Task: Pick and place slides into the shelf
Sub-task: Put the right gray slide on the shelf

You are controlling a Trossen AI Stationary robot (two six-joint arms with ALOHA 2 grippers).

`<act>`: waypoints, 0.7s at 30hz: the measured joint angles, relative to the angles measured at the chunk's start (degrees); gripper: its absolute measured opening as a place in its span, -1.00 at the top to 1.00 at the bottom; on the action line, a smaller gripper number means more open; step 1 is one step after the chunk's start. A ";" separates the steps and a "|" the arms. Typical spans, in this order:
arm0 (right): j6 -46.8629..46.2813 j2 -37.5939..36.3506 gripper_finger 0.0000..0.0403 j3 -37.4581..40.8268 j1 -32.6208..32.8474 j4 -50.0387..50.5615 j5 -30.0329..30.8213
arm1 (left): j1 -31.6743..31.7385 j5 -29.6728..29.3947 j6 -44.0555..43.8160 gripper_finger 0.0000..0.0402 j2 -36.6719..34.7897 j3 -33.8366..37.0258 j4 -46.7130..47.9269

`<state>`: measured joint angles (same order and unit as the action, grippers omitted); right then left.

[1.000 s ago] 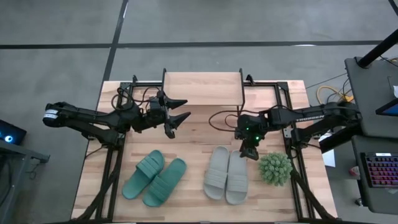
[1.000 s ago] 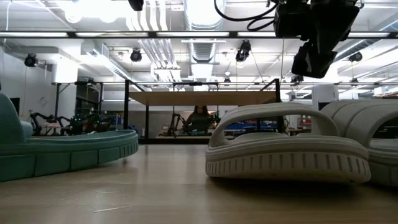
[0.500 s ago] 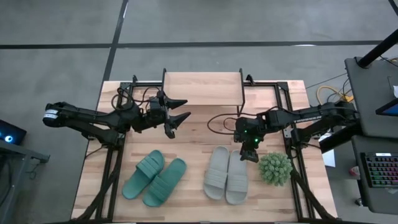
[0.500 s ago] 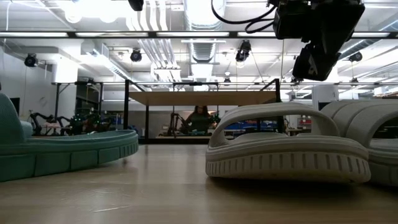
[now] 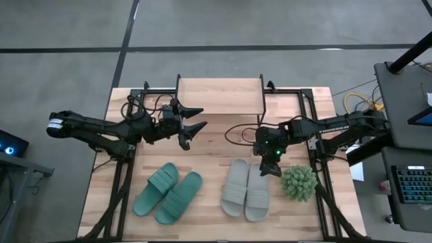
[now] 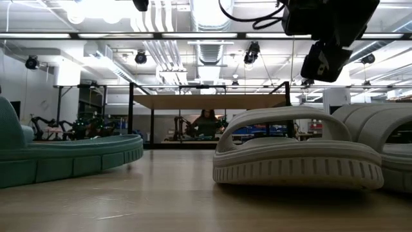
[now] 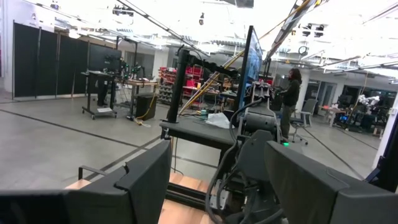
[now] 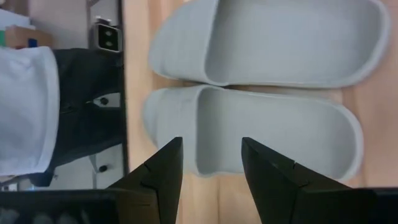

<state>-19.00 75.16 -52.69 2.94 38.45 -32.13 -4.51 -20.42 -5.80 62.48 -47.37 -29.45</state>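
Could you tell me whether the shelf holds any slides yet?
Not on top: the small wooden shelf's top is bare, and all four slides sit on the table. Underneath is empty too.

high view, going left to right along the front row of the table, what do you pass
teal slide → second teal slide → grey-white slide → second grey-white slide, with the right gripper above its far end → spiky green plant ball

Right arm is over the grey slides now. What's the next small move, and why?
Probably lower the right gripper straight down onto the grey slide beneath it. Its fingers stand open above that slide's end, nothing is held, and all four slides lie on the table, none on the shelf. The left gripper waits open.
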 joint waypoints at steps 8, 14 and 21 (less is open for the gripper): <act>-0.04 0.00 0.23 0.00 0.84 -1.35 -0.04 | 0.00 0.00 0.02 -0.21 0.02 0.00 0.02; -0.69 -0.01 0.23 0.00 0.94 -1.46 0.03 | 0.00 0.00 0.02 -0.21 0.07 0.18 0.07; -1.91 -0.02 0.22 0.00 1.74 -1.48 0.20 | 0.00 0.00 0.02 -0.21 0.07 0.93 0.08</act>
<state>-20.91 75.13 -52.69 4.68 36.97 -31.92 -4.51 -20.43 -5.79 62.54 -46.45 -29.37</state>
